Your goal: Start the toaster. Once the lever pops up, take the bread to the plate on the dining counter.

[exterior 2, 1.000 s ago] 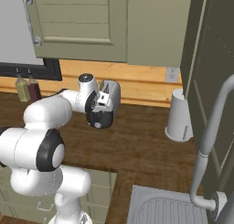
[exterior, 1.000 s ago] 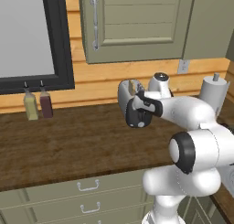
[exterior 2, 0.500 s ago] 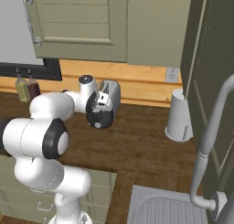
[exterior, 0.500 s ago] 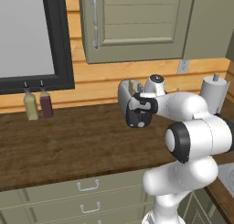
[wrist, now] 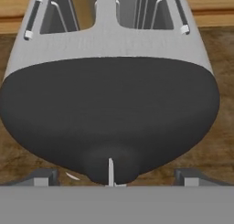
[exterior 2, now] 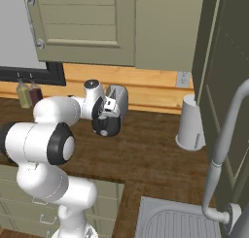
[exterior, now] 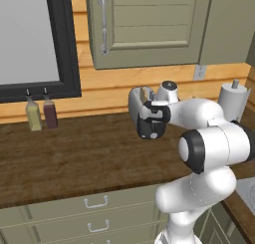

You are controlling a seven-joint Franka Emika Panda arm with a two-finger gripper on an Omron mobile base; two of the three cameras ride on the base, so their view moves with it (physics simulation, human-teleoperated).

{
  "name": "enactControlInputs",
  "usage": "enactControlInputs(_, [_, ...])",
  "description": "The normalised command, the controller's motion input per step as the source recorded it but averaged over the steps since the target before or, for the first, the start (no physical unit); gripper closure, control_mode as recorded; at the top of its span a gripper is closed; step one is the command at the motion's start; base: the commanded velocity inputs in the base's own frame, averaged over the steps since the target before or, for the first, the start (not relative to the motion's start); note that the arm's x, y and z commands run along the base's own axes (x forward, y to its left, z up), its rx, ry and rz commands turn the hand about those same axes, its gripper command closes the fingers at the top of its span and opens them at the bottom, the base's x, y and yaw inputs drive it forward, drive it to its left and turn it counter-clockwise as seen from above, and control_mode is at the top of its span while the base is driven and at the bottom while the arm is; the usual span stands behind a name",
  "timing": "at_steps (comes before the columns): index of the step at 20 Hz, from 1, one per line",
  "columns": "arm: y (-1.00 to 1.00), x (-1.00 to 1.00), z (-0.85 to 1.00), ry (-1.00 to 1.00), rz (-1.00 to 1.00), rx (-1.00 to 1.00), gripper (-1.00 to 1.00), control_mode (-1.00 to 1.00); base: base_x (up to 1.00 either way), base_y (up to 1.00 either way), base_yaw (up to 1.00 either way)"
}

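The toaster [wrist: 109, 40] lies right under my hand, its silver top and two slots above its black end panel [wrist: 109, 109]. A tan surface shows in the left slot [wrist: 85, 7]; I cannot tell whether it is the bread. A thin pale tab [wrist: 110, 169], apparently the lever, sticks out of a rounded bulge low on the panel. My gripper [wrist: 116, 176] is open, one fingertip [wrist: 43, 176] on each side of that bulge. From the base the toaster [exterior: 135, 101] [exterior 2: 119, 98] stands by the wall with my gripper [exterior: 151, 119] at its black end. The plate and dining counter are out of view.
Two bottles [exterior: 34, 115] [exterior: 50, 113] stand by the wall to the left. To the right are a paper towel roll [exterior 2: 190, 123], then a sink [exterior 2: 175, 222] with a large cabinet door handle beside it. Olive cabinets [exterior: 149, 26] hang above the dark worktop [exterior: 74, 158].
The arm's elbow has swung upward and farther from the cameras. The hand has stayed at the toaster's black end, jaws still wide.
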Motion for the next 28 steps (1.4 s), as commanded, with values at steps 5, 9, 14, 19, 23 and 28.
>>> enactControlInputs(5, [0.0,-0.04,-0.13,0.0,0.0,0.0,-1.0,-1.0,0.0,0.0,0.0])
enactControlInputs(9, [0.0,-0.09,-0.14,-0.01,0.0,-0.01,-1.0,-1.0,0.0,0.0,0.0])
enactControlInputs(14, [0.0,0.0,0.0,0.0,0.0,0.0,1.0,-1.0,0.0,0.0,0.0])
enactControlInputs(19, [0.0,0.02,0.0,0.0,0.0,0.0,1.0,-1.0,0.0,0.0,0.0])
enactControlInputs(23, [0.0,0.0,0.0,0.0,0.0,0.0,1.0,-1.0,0.0,0.0,0.0])
enactControlInputs(28, [0.0,-0.02,-0.24,0.0,0.0,0.0,1.0,-1.0,0.0,0.0,0.0])
